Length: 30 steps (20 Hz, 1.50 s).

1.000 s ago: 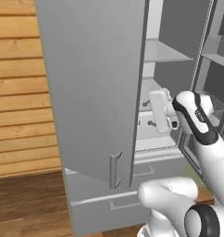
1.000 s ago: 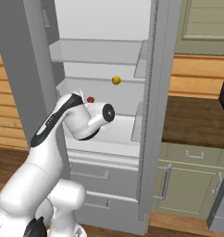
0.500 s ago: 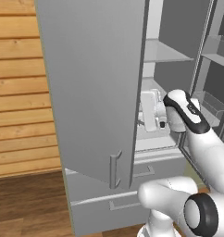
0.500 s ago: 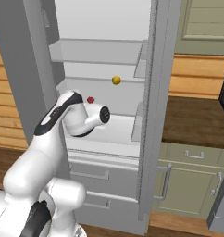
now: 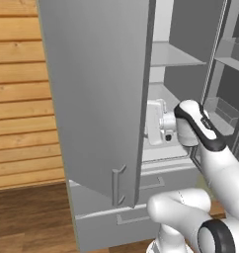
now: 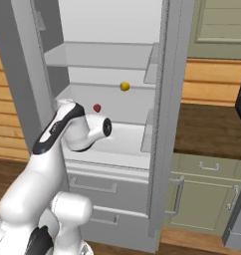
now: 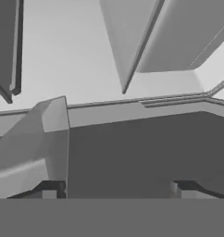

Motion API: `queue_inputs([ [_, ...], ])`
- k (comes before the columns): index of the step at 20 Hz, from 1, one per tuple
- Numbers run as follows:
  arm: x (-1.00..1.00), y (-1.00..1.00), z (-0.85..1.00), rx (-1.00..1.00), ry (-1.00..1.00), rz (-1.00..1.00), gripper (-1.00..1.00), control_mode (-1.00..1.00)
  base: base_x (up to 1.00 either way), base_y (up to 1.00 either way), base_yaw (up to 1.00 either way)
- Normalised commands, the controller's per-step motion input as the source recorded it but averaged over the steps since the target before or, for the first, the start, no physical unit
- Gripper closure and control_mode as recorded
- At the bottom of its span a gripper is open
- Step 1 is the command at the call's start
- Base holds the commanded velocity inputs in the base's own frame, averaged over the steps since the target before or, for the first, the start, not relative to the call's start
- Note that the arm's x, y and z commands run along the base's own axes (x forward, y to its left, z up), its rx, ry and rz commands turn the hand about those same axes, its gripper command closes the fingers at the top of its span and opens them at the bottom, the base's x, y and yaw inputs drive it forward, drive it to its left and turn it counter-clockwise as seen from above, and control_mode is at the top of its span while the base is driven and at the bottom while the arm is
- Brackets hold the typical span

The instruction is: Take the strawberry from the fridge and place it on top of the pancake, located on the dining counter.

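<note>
The light-grey fridge (image 6: 162, 149) stands open, showing its pale shelves. On the middle shelf, left of centre, lies the tiny red strawberry (image 6: 97, 107). My arm reaches into the fridge below the strawberry, and its wrist sits just under and in front of the berry. The white hand (image 5: 154, 121) is partly hidden behind the edge of the open left door (image 5: 97, 99). In the hand view my gripper (image 7: 117, 190) is open. Its dark fingertips (image 7: 51, 190) are far apart, nothing is between them, and they face grey fridge walls. The pancake and the dining counter are out of view.
A small yellow round fruit (image 6: 124, 86) sits further back on the same shelf. Two drawers (image 6: 92, 187) close off the fridge's bottom. Door bins (image 5: 225, 111) line the right door. Green cabinets under a dark brown top (image 6: 207, 169) stand to the right.
My hand has moved left and slightly down, going deeper behind the open door's edge. The strawberry and the yellow fruit have stayed put.
</note>
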Motion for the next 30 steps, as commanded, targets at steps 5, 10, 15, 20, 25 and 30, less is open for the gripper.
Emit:
queue_inputs([
  [5, -0.35, 0.71, 0.01, 0.00, -0.06, 0.24, -1.00, -1.00, 0.00, 0.00, 0.00],
  [10, -0.05, 0.99, 0.00, 0.00, 0.00, 0.22, -1.00, -1.00, 0.00, 0.00, 0.00],
  [15, -0.14, 0.98, 0.00, 0.00, 0.00, 0.21, -1.00, -1.00, 0.00, 0.00, 0.00],
  [20, -0.26, 1.00, -0.01, 0.00, -0.01, 0.18, -1.00, -1.00, 0.00, 0.00, 0.00],
  [25, -0.02, 1.00, -0.05, 0.00, 0.00, 0.12, -1.00, -1.00, 0.00, 0.00, 0.00],
  [30, -0.03, 1.00, -0.01, 0.00, -0.01, 0.06, -1.00, -1.00, 0.00, 0.00, 0.00],
])
